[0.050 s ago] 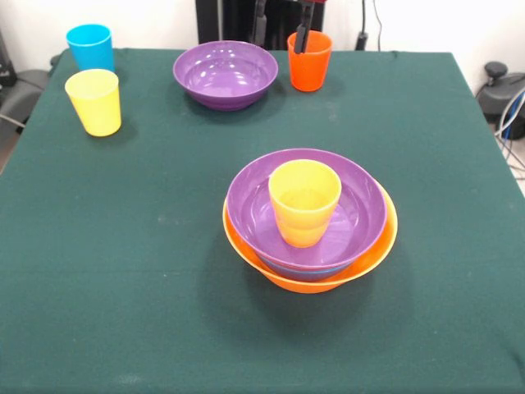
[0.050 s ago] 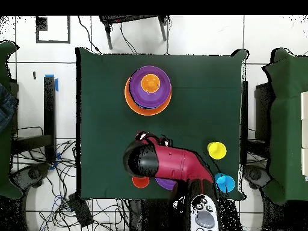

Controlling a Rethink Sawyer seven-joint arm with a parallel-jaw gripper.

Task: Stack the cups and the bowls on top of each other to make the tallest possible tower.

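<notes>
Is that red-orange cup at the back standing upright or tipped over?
Upright: the red-orange cup shows its open rim on top, base on the table, with the gripper well above the table, clear of the cup.

Bright, even light; soft shadows under bowls (image 1: 310,222); glossy highlights.

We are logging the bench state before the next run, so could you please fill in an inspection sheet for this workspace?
Surface: green cloth table, no spills seen.
Job's things: tower is an orange bowl holding a purple bowl, with a blue rim between them and a yellow-orange cup upright on top. Loose: second purple bowl, orange cup, yellow cup, light blue cup, all upright.
Clutter: nothing seen.
Grippers: gripper well above the table, clear of the orange cup; open.
Cables: tangled on the floor beside the table.
Surroundings: dark chairs at the sides.
</notes>
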